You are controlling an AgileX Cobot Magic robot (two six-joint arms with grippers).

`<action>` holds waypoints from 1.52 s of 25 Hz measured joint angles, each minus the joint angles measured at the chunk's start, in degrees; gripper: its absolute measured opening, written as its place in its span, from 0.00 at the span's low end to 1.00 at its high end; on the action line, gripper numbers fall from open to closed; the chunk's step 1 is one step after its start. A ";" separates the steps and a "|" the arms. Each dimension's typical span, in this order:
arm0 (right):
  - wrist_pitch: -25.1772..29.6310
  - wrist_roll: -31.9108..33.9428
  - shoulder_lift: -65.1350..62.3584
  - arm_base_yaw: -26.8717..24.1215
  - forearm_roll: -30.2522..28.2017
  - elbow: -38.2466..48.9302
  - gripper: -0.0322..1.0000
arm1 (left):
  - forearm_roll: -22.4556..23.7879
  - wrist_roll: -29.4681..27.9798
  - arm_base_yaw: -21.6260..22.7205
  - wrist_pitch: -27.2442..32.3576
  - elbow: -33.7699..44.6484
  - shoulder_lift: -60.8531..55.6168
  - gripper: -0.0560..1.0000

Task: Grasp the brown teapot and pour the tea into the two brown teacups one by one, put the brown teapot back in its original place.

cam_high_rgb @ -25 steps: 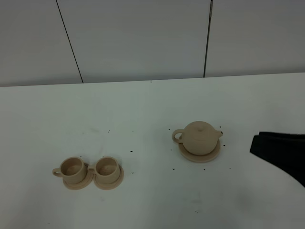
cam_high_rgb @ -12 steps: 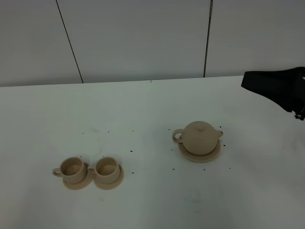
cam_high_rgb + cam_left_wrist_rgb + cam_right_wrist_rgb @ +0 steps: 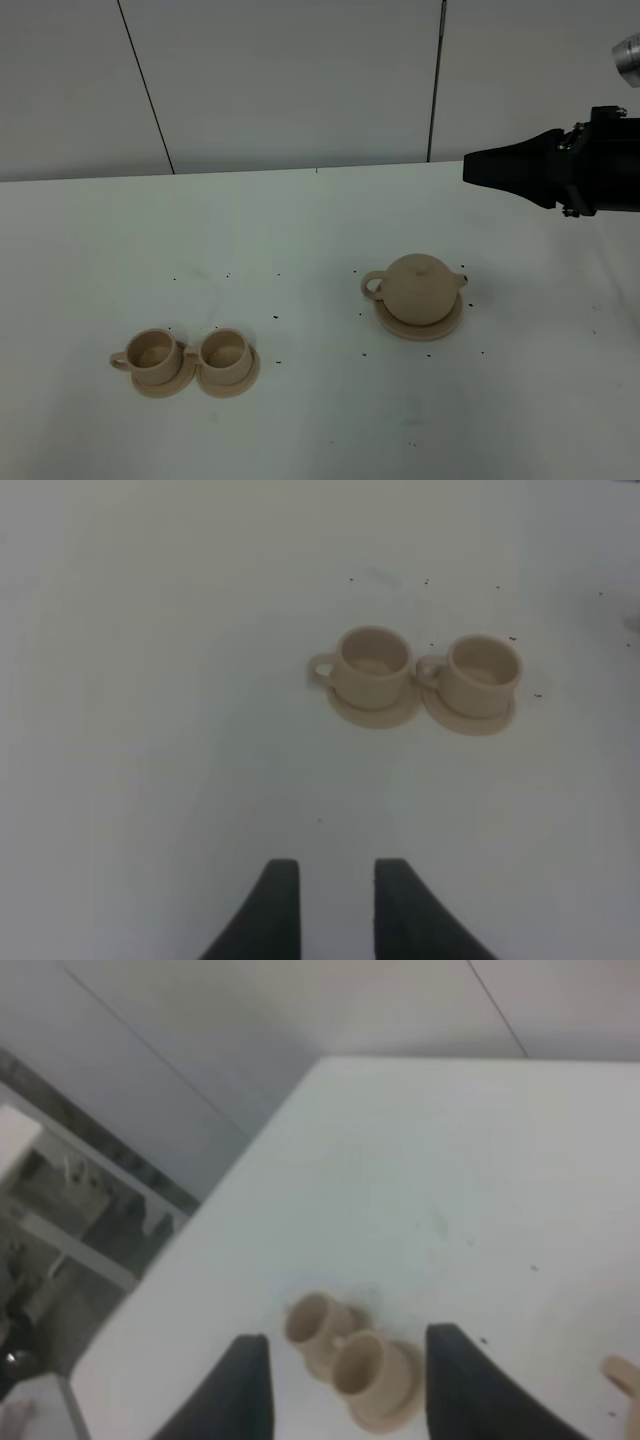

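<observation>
Your right gripper (image 3: 470, 168) has risen, well clear of the teapot (image 3: 420, 288), fingers wide, empty; left gripper (image 3: 337, 910) parted, empty.

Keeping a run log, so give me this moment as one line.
phase: pre-grasp | right gripper: open, raised, clear of teapot | left gripper: open, empty | teapot: on saucer disc | teacups: side by side, untouched

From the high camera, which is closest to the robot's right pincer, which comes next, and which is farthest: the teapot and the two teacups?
1. Brown teapot: right of the middle, just below the right pincer in the high view.
2. Inner teacup: the one of the pair on the teapot's side.
3. Outer teacup: the far end of the pair, toward the view's left edge.
</observation>
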 joint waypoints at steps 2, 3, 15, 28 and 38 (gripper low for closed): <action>-0.23 -0.58 2.63 0.89 -2.68 -1.85 0.37 | 0.00 0.00 0.00 0.00 0.00 0.00 0.29; -0.49 -0.90 3.69 1.78 -3.94 -2.65 0.37 | 0.00 0.00 0.00 0.00 0.00 0.00 0.29; -15.34 -1.52 15.20 16.47 -15.16 -14.08 0.37 | 0.00 0.00 0.00 0.00 0.00 0.00 0.29; -22.38 1.66 25.69 21.57 -26.31 -23.58 0.36 | 0.34 0.00 0.00 0.00 0.00 0.00 0.29; -18.41 13.00 26.15 21.86 -43.08 -27.63 0.33 | 0.34 0.00 0.00 0.00 0.00 0.00 0.29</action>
